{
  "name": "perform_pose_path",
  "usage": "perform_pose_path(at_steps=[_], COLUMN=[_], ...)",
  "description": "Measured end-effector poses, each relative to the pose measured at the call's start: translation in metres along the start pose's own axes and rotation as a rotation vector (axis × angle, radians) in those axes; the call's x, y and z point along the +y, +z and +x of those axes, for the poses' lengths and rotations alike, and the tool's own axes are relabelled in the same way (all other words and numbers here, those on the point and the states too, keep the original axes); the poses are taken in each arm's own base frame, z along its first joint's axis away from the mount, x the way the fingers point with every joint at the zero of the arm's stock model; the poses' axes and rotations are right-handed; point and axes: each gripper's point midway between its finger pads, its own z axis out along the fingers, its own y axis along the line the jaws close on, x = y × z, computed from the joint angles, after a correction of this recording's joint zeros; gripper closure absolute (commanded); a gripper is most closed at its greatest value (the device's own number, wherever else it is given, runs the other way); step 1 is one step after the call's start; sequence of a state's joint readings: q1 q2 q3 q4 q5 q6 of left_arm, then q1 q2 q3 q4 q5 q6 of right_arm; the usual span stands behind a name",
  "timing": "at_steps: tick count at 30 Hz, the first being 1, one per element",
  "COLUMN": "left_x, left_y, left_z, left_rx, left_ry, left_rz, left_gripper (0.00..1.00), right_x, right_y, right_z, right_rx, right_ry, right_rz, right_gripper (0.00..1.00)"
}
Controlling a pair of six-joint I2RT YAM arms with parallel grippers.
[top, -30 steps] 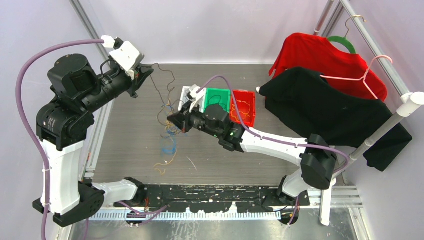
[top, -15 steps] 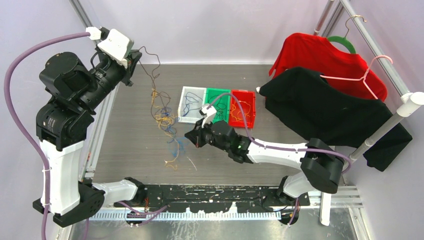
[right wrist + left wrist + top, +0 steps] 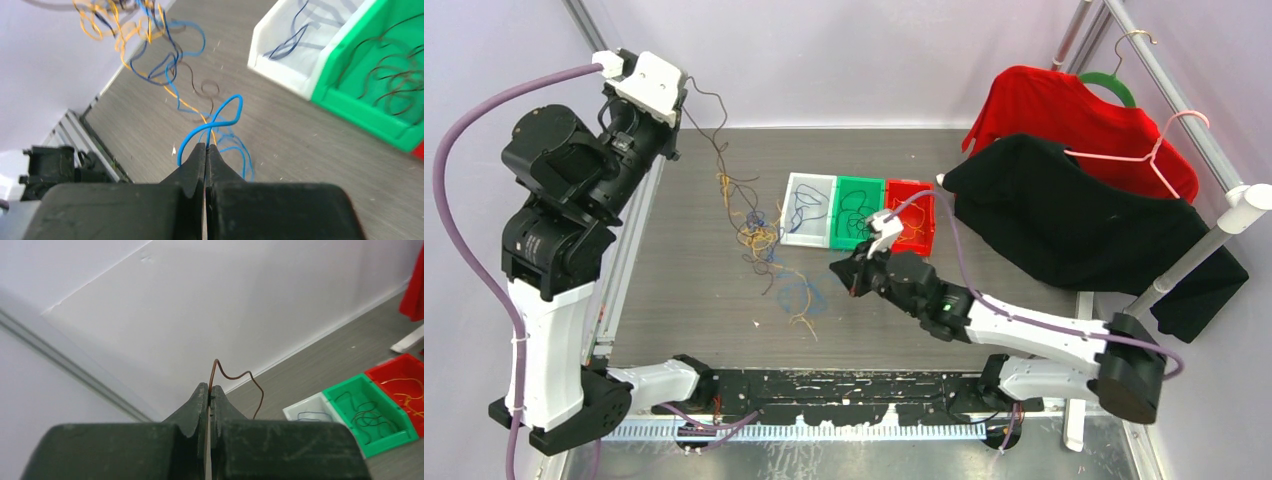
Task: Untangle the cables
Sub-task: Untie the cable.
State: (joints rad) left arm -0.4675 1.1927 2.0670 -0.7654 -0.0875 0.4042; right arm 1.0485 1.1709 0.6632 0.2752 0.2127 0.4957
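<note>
White, green, red bins [image 3: 360, 111] hold loose cables [image 3: 759, 236]; left end effector [image 3: 209, 390] and right end effector [image 3: 206, 149] each clamp one.

Tangled cables [image 3: 759, 238] stretched between two closed grippers.

A thin dark-brown cable [image 3: 234, 376] was pinched in the left gripper [image 3: 209, 390], whose fingers were pressed together. It curled just past the tips and dropped away into a loose knot of orange-yellow, blue and dark strands well below that gripper. A blue cable [image 3: 220, 117] was clamped at the fingertips of the right gripper [image 3: 205, 146], arched in a loop just beyond them and ran on toward the knot ahead. More blue and orange loops lay on the table between. Beyond the right gripper, separate strands lay coiled in bins: blue in the white bin [image 3: 280, 70], dark in the green bin [image 3: 360, 107], orange in the red bin [image 3: 387, 385].
</note>
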Motion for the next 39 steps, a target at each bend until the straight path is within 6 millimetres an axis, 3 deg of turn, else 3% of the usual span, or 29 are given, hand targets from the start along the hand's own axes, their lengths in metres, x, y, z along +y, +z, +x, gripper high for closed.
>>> perform_pose_path(at_steps=[2,6,12,14,17,19,21,25,28,33,35,39], left_x=[0.008,0.02,0.023,0.02,0.005,-0.01,-0.028,-0.062,-0.08,-0.102,-0.108,-0.118], left_y=[0.003,0.007,0.006,0.004,-0.003,-0.012,-0.022,-0.034,-0.041,-0.045,-0.043,-0.041], left_z=[0.006,0.024,0.053,0.054,0.05,0.041,0.03,0.027,0.028,0.035,0.04,0.048], left_rx=[0.014,0.058,0.146,0.147,0.131,0.097,0.057,0.038,0.041,0.072,0.088,0.122], left_ry=[0.047,0.211,0.38,0.374,0.322,0.254,0.17,0.035,-0.03,-0.108,-0.128,-0.161], left_rz=[-0.045,-0.113,-0.132,-0.112,-0.017,0.072,0.168,0.331,0.418,0.512,0.537,0.574], left_gripper=[1.0,1.0,1.0,1.0,1.0,1.0,1.0,1.0,1.0,1.0,1.0,1.0], right_x=[-0.004,-0.032,-0.071,-0.076,-0.074,-0.064,-0.051,-0.024,-0.001,0.069,0.098,0.139], right_y=[-0.013,-0.045,-0.091,-0.098,-0.096,-0.087,-0.076,-0.046,-0.025,0.005,0.008,0.009], right_z=[-0.02,-0.062,-0.095,-0.094,-0.082,-0.071,-0.063,-0.051,-0.056,-0.111,-0.137,-0.166], right_rx=[-0.052,-0.171,-0.284,-0.277,-0.215,-0.159,-0.12,-0.06,-0.045,-0.125,-0.184,-0.255], right_ry=[0.007,0.033,0.045,0.035,0.009,-0.003,-0.005,-0.006,-0.005,0.017,0.02,0.01], right_rz=[0.023,0.134,0.288,0.305,0.275,0.214,0.137,-0.007,-0.112,-0.372,-0.481,-0.63], right_gripper=[0.99,0.99,0.98,0.9,0.66,0.43,0.3,0.27,0.27,0.29,0.29,0.33])
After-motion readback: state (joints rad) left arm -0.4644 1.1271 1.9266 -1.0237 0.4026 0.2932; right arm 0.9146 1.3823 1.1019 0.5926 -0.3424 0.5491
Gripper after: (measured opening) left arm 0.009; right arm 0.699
